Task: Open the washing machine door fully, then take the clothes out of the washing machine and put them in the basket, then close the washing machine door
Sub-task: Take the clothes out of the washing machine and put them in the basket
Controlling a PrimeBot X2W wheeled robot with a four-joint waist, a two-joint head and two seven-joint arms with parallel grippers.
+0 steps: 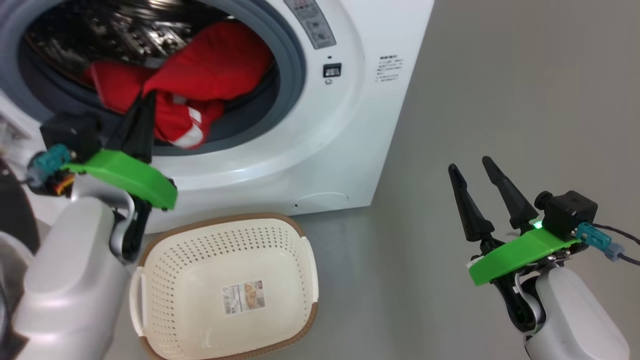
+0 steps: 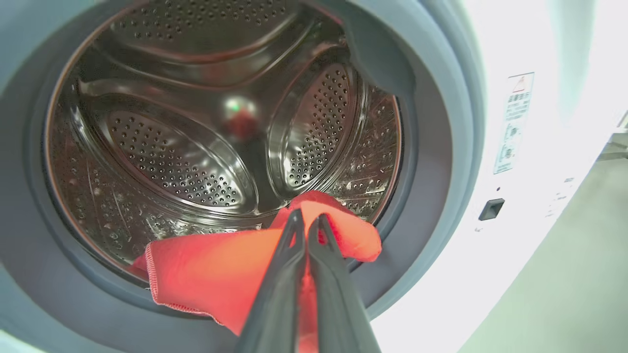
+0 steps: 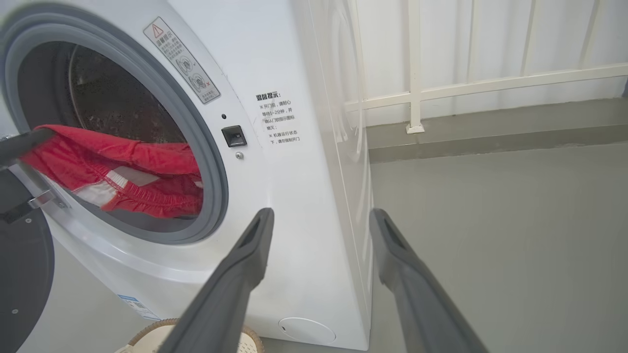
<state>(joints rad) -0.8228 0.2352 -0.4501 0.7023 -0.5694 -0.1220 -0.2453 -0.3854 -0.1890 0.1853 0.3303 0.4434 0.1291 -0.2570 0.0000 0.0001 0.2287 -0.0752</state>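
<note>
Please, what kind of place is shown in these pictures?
Probably a laundry corner, perhaps a utility room or balcony: a white washing machine holds red clothes, a cream basket stands on the grey floor, and a white railing runs behind.

The robot's left arm, its pale forearm bent at the lower left of the head view, is pointing the left gripper point(image 1: 144, 102) up and forward, its two dark fingers point(image 2: 289, 274) pinching together on the clothes point(image 1: 220, 65). The right gripper point(image 1: 470, 165) is hovering at the lower right, its fingers point(image 3: 245, 264) standing wide apart and holding nothing.
</note>
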